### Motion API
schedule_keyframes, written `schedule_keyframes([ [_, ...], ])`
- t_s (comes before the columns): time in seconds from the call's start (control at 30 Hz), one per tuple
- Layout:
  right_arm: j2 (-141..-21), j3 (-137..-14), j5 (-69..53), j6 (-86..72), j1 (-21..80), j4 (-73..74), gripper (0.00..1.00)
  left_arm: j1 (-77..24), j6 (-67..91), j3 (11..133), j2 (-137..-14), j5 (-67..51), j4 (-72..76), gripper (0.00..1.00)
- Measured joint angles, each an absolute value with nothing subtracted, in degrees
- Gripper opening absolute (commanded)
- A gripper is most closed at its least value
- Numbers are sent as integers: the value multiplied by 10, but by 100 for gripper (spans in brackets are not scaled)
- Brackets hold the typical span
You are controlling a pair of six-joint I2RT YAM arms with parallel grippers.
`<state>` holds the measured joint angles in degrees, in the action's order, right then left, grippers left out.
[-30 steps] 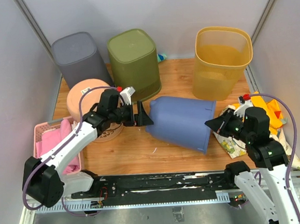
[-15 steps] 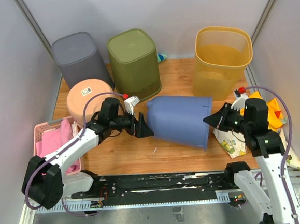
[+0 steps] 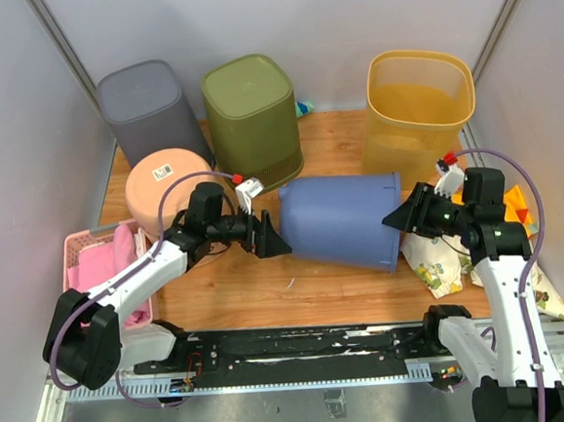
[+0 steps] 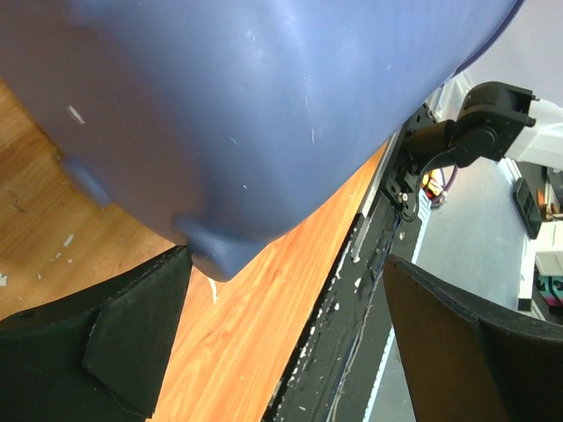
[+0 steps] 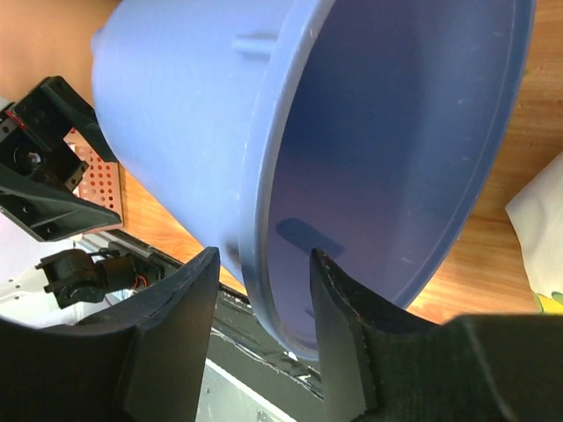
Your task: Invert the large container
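From above, the left arm reaches low across the table (image 3: 231, 285), elbow out and forearm nearly level. The left gripper (image 3: 269, 235) is spread wide, its fingers pointing at the closed base of the large container (image 3: 341, 221), just short of it. The blue container lies on its side between the two grippers (base towards the left fingers, mouth towards the right ones). The right arm rises from its base and bends inward at the wrist, so the right gripper (image 3: 396, 220) meets the container's rim. Its fingertips are too small and dark here to tell how they stand.

In the left wrist view, both fingers (image 4: 132, 338) sit far apart with nothing between them. The container (image 4: 246, 105) fills the space ahead of and above them. One small foot on its rounded base hangs just beyond the nearer finger, and whether they touch is unclear. The frame cuts off most of the container. Past the far finger run bare wood (image 4: 230, 352) and a black rail (image 4: 352, 294).

In the right wrist view, the fingers (image 5: 167, 343) are parted and straddle the container's (image 5: 176, 114) rim, one outside the wall and one inside the mouth. A sliver of background shows between the outer finger and the wall, so they are not pinching it. The right gripper (image 5: 264, 259) blocks the lowest stretch of rim. The container's base is turned away (out of sight).
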<state>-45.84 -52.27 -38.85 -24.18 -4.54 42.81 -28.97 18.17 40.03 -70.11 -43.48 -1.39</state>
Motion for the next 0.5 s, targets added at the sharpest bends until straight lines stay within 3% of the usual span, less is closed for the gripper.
schedule_keyframes([
  [0.1,-452,-523,-377,-237,-45,443,46,-290,187,400,-707,-434,-2,94],
  [0.23,-436,-529,-354,-236,-45,458,30,-290,187,400,-709,-432,0,94],
  [0.4,-420,-529,-342,-244,-45,460,18,-290,187,400,-709,-430,0,94],
  [0.5,-415,-522,-343,-251,-45,452,4,-290,186,400,-710,-429,0,94],
])
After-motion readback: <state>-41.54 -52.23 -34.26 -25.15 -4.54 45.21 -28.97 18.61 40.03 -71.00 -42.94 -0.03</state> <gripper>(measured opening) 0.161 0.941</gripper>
